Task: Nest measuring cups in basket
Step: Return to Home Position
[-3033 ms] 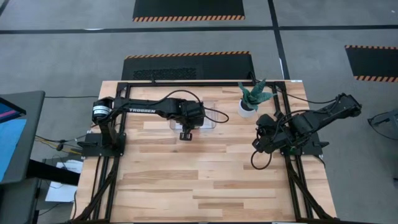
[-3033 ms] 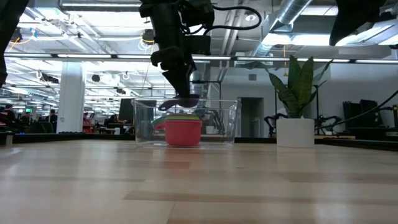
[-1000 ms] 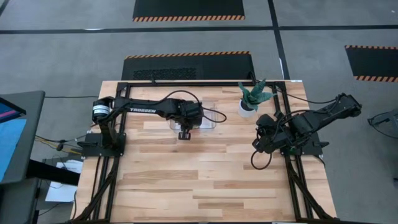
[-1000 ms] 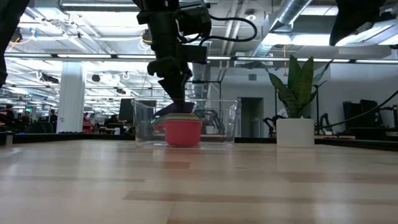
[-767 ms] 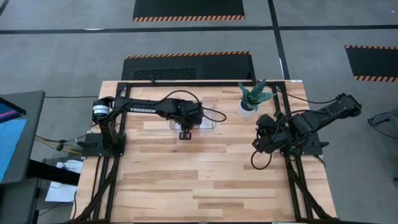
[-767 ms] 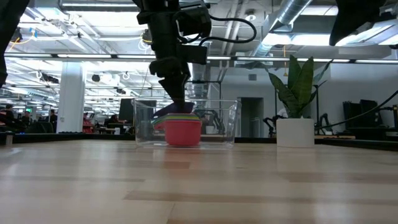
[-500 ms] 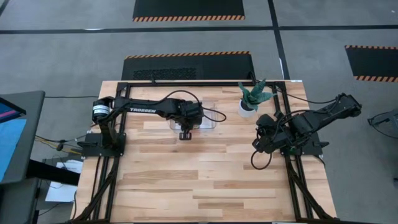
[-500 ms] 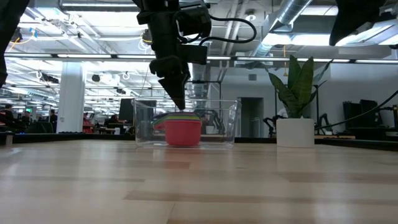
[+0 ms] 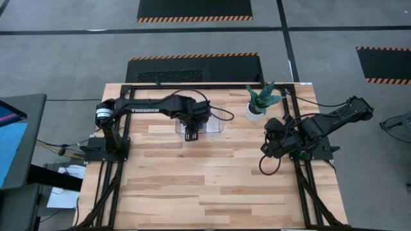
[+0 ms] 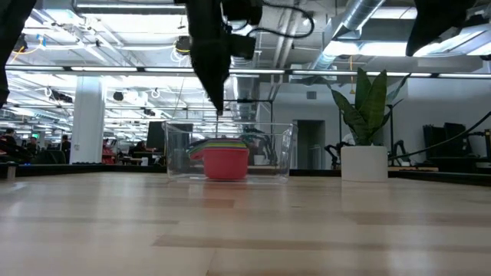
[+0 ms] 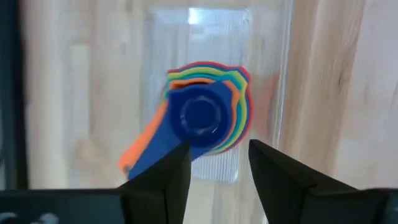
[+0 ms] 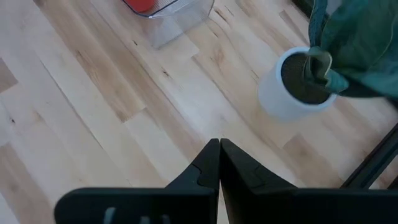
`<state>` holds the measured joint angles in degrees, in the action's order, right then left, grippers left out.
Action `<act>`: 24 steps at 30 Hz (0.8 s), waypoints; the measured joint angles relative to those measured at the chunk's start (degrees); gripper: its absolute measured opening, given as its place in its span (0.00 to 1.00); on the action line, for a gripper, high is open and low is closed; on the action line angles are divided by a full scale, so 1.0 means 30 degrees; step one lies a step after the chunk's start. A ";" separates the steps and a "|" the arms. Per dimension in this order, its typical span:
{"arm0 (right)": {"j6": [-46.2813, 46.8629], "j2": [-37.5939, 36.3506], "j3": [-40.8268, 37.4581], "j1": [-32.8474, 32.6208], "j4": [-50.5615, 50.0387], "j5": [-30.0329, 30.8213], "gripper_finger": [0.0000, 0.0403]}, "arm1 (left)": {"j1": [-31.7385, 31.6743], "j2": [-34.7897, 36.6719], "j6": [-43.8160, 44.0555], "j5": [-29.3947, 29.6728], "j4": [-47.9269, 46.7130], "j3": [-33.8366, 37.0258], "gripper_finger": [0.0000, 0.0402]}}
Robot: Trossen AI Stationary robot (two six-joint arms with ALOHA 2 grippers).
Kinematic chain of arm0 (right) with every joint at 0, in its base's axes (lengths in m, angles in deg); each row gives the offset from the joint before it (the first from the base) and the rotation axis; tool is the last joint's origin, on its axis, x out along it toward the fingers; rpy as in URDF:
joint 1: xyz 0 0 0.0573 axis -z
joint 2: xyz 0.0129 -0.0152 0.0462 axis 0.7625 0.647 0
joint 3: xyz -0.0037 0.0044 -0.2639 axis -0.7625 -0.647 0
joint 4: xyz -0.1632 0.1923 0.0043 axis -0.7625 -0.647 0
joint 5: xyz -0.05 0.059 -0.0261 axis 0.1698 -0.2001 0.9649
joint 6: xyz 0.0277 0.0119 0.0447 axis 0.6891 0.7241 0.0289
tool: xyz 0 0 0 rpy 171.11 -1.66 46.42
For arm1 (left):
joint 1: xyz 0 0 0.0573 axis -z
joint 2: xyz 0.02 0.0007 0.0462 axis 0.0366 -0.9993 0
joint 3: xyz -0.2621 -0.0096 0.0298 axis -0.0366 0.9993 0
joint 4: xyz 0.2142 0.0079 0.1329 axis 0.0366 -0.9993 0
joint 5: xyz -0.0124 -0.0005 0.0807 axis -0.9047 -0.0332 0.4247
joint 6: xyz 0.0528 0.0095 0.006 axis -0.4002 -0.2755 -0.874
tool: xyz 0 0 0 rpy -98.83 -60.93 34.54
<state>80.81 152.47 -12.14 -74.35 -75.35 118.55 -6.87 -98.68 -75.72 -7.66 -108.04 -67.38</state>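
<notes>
**Cups nested in the basket, left pincer above**

The measuring cups (image 11: 238,115) sit stacked one inside another in the clear basket (image 10: 280,153). The blue cup (image 11: 200,115) is on top and the red cup (image 10: 225,163) is outermost. The left pincer (image 11: 219,152) hangs straight above the basket, fingers apart and holding nothing. The right pincer (image 12: 219,149) waits well away from the basket, beyond the potted plant (image 10: 364,157), with its fingers pressed together over the wooden surface (image 9: 212,179).

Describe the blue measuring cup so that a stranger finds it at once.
On the wooden table, beside the white plant pot, a clear basket stands under the open left end effector. The blue measuring cup tops the nested stack inside, directly on the orange cup.
</notes>
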 joint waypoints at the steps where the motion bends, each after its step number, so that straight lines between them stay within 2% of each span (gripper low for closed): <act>1: -0.0332 0.0005 0.0000 0.0000 0.0007 0.0107 0.08 | 0.0000 0.0000 0.0423 0.0170 -0.0602 -0.0605 0.38; 6: 0.0194 0.0000 0.0000 -0.0007 0.0000 -0.1064 0.08 | 0.0000 0.0000 0.2524 0.0663 -0.3927 -0.2902 0.38; 13: -0.0002 0.0004 -0.0007 -0.0003 0.0209 -0.1631 0.08 | 0.0086 0.0015 0.5721 0.0616 -0.7913 -0.3821 0.38; 17: -0.2813 0.0007 0.0075 0.0245 0.1164 -0.1235 0.08 | 0.0284 0.0025 0.5200 0.0601 -0.9783 -0.3764 0.38; 22: -0.4025 -0.0013 0.0882 0.1061 0.3260 -0.3242 0.08 | 0.0734 0.0422 0.6243 -0.1508 -0.9572 -0.3840 0.38; 24: -0.5358 -0.0007 0.0889 0.1259 0.5286 -0.3427 0.08 | 0.1063 0.0596 0.5124 -0.2487 -0.9559 -0.3703 0.38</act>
<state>64.73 152.45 -9.47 -70.57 -59.49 108.27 -3.68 -96.90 -60.34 -15.12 -136.71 -78.49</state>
